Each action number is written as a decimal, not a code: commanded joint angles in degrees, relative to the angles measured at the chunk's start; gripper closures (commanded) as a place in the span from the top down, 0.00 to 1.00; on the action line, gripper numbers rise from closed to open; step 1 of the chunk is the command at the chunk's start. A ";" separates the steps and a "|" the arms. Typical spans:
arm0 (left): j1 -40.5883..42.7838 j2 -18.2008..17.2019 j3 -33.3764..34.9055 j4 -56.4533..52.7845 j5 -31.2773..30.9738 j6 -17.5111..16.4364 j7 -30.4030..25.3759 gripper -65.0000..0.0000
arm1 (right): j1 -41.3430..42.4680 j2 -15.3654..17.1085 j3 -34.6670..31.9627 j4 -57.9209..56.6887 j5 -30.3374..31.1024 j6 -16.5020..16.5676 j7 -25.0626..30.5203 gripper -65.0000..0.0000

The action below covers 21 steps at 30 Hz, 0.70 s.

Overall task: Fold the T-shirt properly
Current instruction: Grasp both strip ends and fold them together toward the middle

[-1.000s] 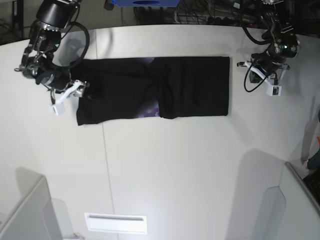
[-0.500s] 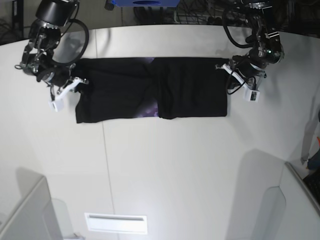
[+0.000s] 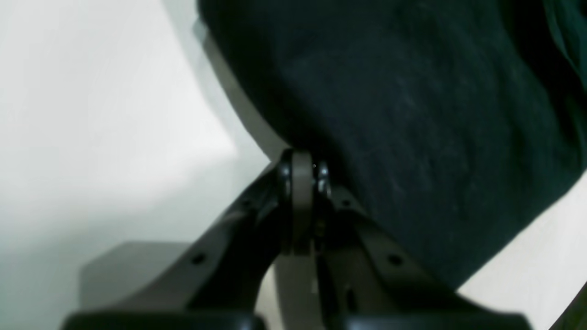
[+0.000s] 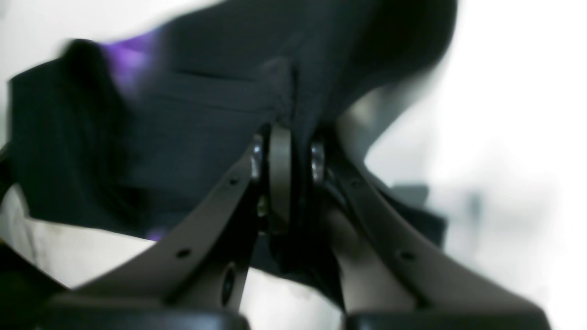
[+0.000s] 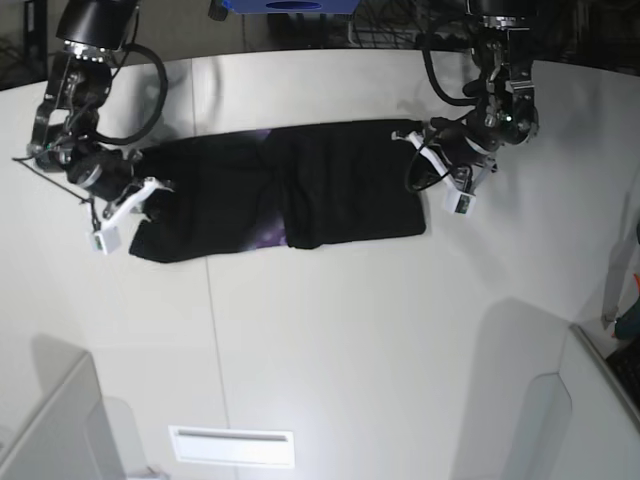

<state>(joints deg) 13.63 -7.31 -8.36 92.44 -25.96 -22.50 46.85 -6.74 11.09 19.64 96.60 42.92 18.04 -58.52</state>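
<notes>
White counter (image 5: 330, 340) fills nearly all of your overhead view, with dark clutter only along its far edge.

Your right hand (image 4: 286, 151), at the scene's left end, is pinched on a bunched fold of the T-shirt (image 5: 285, 190); from its wrist camera you can see black cloth squeezed between the fingers (image 4: 279, 174), with a flash of purple print behind. Your left hand (image 3: 302, 176), at the scene's right end, is clenched tight at the cloth's edge. Dark fabric sits right against its tips, but from its wrist view you cannot tell for sure that any cloth is caught between them.

Between both hands, the T-shirt lies as a long black band across the far half of the counter, already folded lengthwise, with a seam-like overlap near its middle and a little purple showing there. Its left end looks rumpled and lifted around your right hand.

You appear to be starting the crosswise fold. To do it well, confirm the left hand truly holds both layers before lifting. Raise both ends only enough to clear the counter, keep the band taut between the hands so it does not sag or twist, and lay one end squarely on the other with edges matched.
</notes>
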 commanded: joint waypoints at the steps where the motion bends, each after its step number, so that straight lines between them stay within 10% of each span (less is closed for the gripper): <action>1: 0.22 -0.03 0.84 0.08 1.65 1.97 2.34 0.00 | 0.37 0.56 -1.05 2.70 0.91 -0.68 0.72 0.00; 21: -3.65 -0.47 9.46 -0.09 1.56 6.02 2.51 0.00 | -0.60 -1.29 -33.66 18.35 1.26 -19.14 6.35 0.00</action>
<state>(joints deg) 9.76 -7.46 1.17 92.03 -25.56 -16.71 47.77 -8.14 9.61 -14.41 113.89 43.27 -1.23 -53.43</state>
